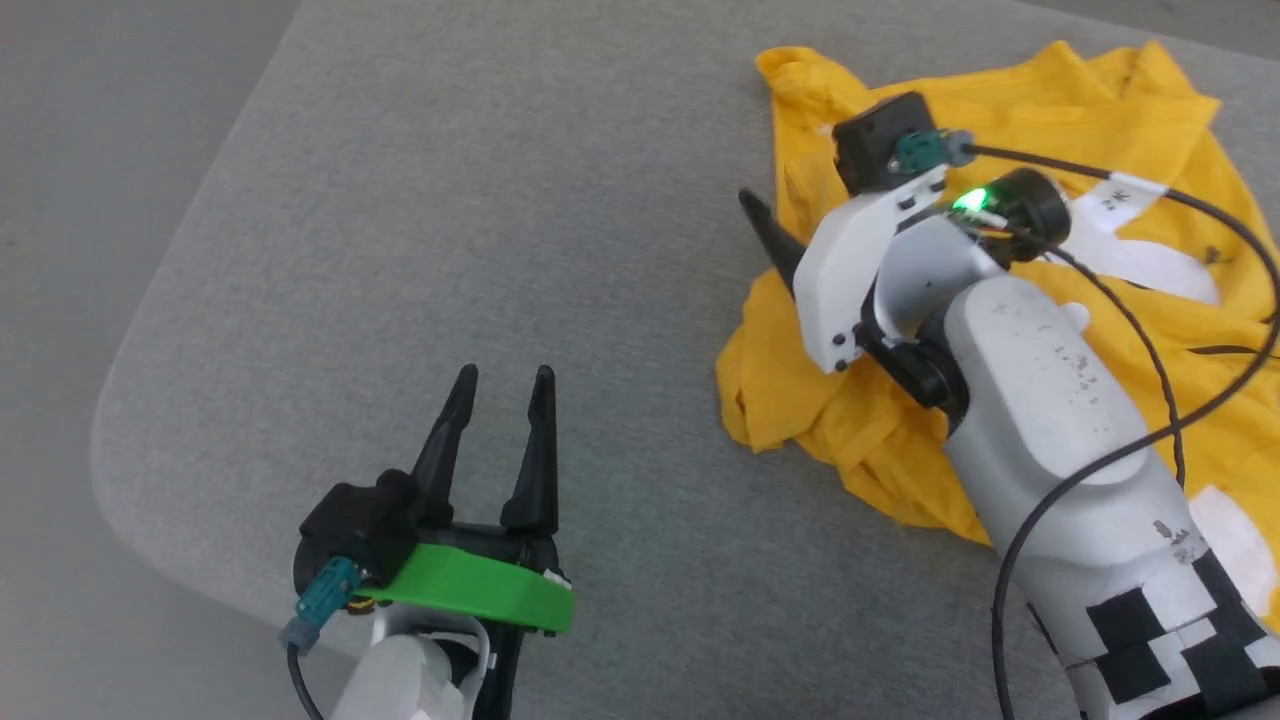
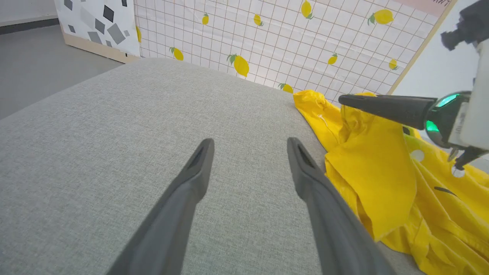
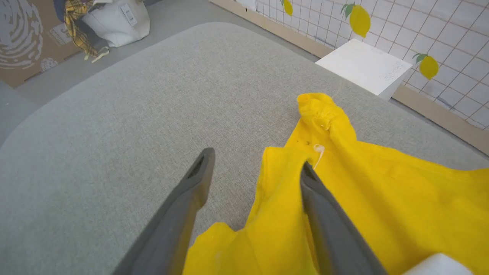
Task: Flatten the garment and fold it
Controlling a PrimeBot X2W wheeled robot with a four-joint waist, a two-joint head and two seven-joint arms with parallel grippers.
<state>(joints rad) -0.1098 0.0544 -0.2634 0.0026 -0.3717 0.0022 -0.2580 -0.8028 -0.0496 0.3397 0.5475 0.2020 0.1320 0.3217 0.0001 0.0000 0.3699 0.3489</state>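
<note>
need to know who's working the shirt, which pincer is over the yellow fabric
The right pincer, open over the edge of the yellow T-shirt; the left pincer, also open, is above the grey surface, off the shirt.

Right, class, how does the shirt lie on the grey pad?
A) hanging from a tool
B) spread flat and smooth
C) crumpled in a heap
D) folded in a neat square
C: the shirt sits bunched and wrinkled on the pad.
</note>
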